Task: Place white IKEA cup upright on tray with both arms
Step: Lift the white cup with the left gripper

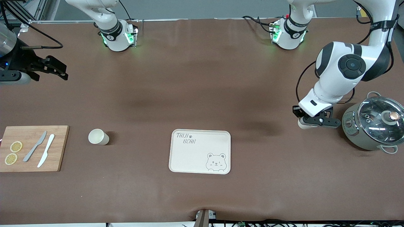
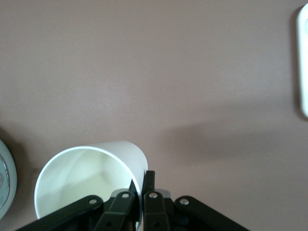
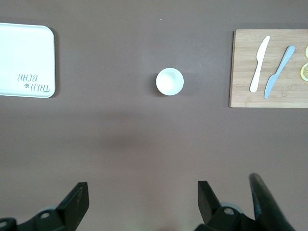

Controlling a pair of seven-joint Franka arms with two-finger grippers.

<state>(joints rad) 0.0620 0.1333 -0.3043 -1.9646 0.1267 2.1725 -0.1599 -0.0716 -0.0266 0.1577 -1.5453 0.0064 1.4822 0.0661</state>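
Observation:
A white cup (image 2: 89,178) is pinched by its wall in my left gripper (image 2: 141,180), one finger inside the rim and one outside. This shut left gripper (image 1: 311,123) hangs well above the table beside the pot, and the cup (image 1: 303,125) shows just under it. A second white cup (image 1: 98,136) (image 3: 169,81) stands upright on the table between the cutting board and the cream bear tray (image 1: 200,151) (image 3: 26,60). My right gripper (image 1: 60,71) (image 3: 142,204) waits open and holds nothing, high at the right arm's end of the table.
A grey-green pot (image 1: 374,126) with a glass lid stands at the left arm's end. A wooden cutting board (image 1: 33,148) (image 3: 269,72) at the right arm's end carries two knives and lemon slices. The tray's edge (image 2: 303,62) shows in the left wrist view.

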